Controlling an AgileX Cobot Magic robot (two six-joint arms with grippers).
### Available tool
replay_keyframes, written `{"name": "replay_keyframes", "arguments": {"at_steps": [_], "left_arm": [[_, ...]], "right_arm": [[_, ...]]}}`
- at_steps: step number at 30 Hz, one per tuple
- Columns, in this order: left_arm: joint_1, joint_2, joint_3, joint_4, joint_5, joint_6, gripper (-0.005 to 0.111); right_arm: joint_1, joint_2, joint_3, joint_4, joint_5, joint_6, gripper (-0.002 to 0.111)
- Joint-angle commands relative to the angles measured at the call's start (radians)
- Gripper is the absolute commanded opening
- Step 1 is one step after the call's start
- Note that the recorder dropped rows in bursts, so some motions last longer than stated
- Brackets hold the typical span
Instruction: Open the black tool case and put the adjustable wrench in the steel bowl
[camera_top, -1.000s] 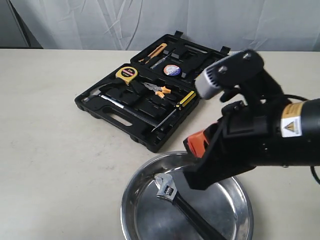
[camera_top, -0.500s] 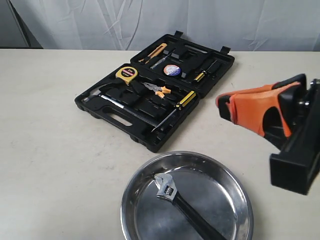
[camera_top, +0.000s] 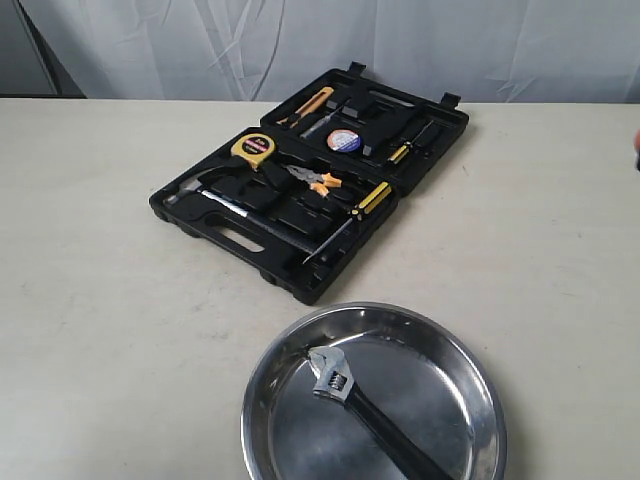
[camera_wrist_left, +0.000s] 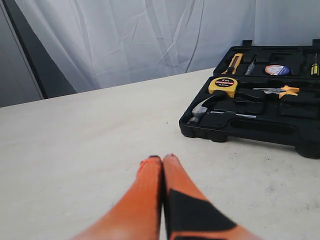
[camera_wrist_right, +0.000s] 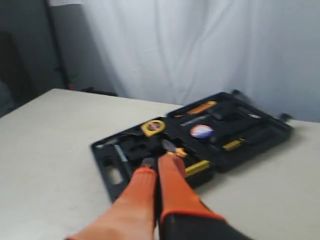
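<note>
Lots of free room over the bare table on the left and the right. In the way at the back: the black tool case, lying open. In front: the steel bowl, adjustable wrench inside. Small gap between them.

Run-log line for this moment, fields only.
black tool case: open | adjustable wrench: in steel bowl | left claw: shut, empty | right claw: shut, empty | task: looks complete

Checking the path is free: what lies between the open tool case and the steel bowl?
Nothing: the exterior view shows only a bare strip of table between the black tool case and the steel bowl.
</note>
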Motion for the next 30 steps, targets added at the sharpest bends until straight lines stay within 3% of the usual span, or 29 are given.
{"name": "replay_keyframes", "arguments": {"at_steps": [1, 6, 13, 30], "left_arm": [[0.002, 0.004, -0.001, 0.0, -0.015, -0.004, 0.0], [0.002, 0.004, -0.001, 0.0, -0.015, -0.004, 0.0], [0.002, 0.004, -0.001, 0.0, -0.015, -0.004, 0.0], [0.002, 0.004, -0.001, 0.0, -0.015, -0.004, 0.0]], "right_arm": [[-0.225, -0.134, 0.147, -0.051, -0.027, -0.025, -0.001], [-0.358, -0.303, 0.286, -0.07, -0.068, -0.025, -0.001], [-0.448, -0.403, 0.436, -0.071, -0.191, -0.025, -0.001], [-0.471, -0.403, 0.491, -0.087, -0.175, -0.025, -0.001]]}}
